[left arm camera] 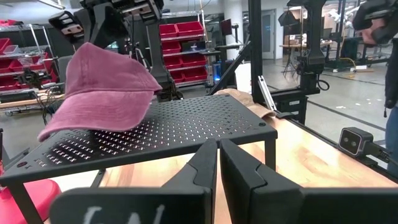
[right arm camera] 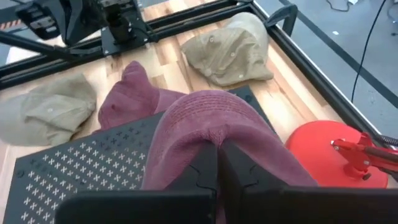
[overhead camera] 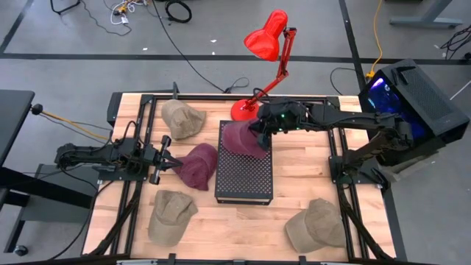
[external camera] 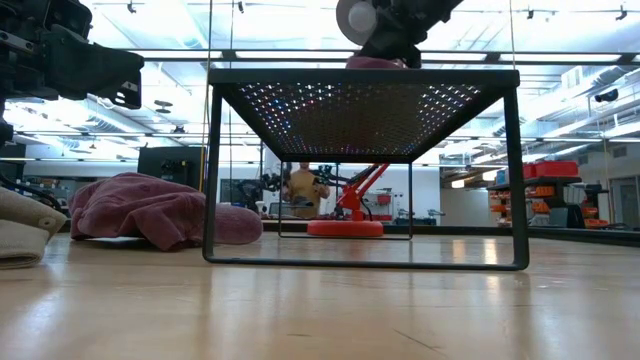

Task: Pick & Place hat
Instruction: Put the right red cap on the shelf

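1. Right gripper [overhead camera: 255, 131] reaching in from the right over the far end of the black perforated stand [overhead camera: 244, 180], jaws clamped on the crown of a maroon cap [overhead camera: 243, 140].
2. Held maroon cap [left arm camera: 106, 87] resting with its brim on the stand's perforated top [left arm camera: 174, 127], crown pinched between the dark fingers [right arm camera: 202, 171] in the right wrist view.
3. Left gripper [overhead camera: 166, 163] raised at the left of the stand, jaws together and holding nothing, tips just beside a second maroon cap [overhead camera: 197, 165] crumpled on the wooden table [overhead camera: 287, 213].
4. Second maroon cap [external camera: 140, 210] lying on the tabletop left of the stand's leg in the low view.
5. Tan cap [overhead camera: 180, 118] at the far left of the table, another tan cap [overhead camera: 171, 213] at the near left, a third tan cap [overhead camera: 316, 224] at the near right.
6. Red desk lamp [overhead camera: 268, 44] standing with its round base [overhead camera: 243, 110] at the far edge, just behind the stand.
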Robot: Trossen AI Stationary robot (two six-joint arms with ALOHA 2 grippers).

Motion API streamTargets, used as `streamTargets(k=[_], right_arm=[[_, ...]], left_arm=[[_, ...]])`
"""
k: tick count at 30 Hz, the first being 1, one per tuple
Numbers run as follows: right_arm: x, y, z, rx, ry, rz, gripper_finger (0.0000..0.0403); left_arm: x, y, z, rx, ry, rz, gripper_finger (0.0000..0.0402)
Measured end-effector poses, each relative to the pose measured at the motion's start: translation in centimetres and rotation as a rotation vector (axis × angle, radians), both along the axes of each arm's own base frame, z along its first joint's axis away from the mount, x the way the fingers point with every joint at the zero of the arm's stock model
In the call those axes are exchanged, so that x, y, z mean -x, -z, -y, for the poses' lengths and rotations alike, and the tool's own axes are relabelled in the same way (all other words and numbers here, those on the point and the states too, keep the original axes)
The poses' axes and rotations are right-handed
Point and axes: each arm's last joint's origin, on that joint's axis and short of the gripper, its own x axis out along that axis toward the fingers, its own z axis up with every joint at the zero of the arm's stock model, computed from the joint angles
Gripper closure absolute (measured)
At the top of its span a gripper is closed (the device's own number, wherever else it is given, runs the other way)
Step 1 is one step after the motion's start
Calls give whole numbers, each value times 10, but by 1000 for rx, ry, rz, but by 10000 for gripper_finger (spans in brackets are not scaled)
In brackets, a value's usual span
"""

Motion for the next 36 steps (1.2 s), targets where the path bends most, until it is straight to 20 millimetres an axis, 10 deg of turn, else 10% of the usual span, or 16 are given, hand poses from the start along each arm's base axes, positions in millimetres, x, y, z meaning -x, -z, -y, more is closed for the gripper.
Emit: streamTargets(k=[36], right_arm=[[-10, 22, -5, -36, -56, -118, 401]], left_arm=[[0, 0, 0, 0, 0, 0, 376]])
